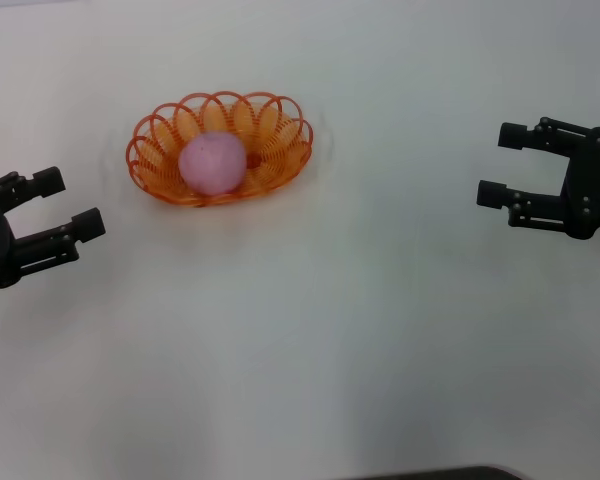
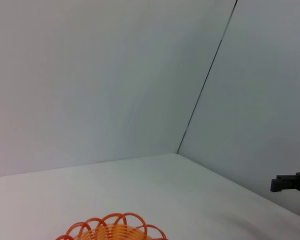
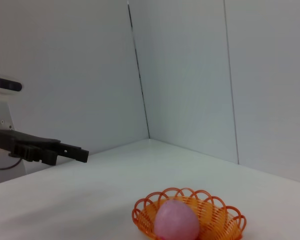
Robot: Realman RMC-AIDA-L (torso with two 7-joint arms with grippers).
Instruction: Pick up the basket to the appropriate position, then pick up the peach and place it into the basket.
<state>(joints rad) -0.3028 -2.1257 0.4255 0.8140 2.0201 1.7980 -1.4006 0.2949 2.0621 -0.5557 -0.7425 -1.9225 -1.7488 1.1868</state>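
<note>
The peach (image 1: 212, 163) sits inside the basket (image 1: 285, 160), resting in the left half of its oval bowl and rising above the looped rim. Its pink skin looks soft and pale (no stem shows from the head view). The orange basket stands flat on the white bench (image 1: 330, 340), toward the far left of the middle, its scalloped loops ringing the fruit on every side.

In the right wrist view the same pair appears low in the picture: the peach (image 3: 176, 219) tucked within the basket (image 3: 225, 220), with the bench (image 3: 115, 185) running back to a corner where two pale wall panels (image 3: 190, 75) meet. The left wrist view catches only the upper loops of the basket (image 2: 112, 227) at its lower edge.

The left claw (image 1: 62, 205) hangs near the left edge of the head view, just beside the basket but apart from it, its two fingers spread and holding nothing. The right claw (image 1: 500, 165) hovers well apart on the right, fingers likewise spread and empty, pointing toward the basket. It also shows small and dark in the left wrist view (image 2: 290, 184), and the left claw shows in the right wrist view (image 3: 72, 151).
</note>
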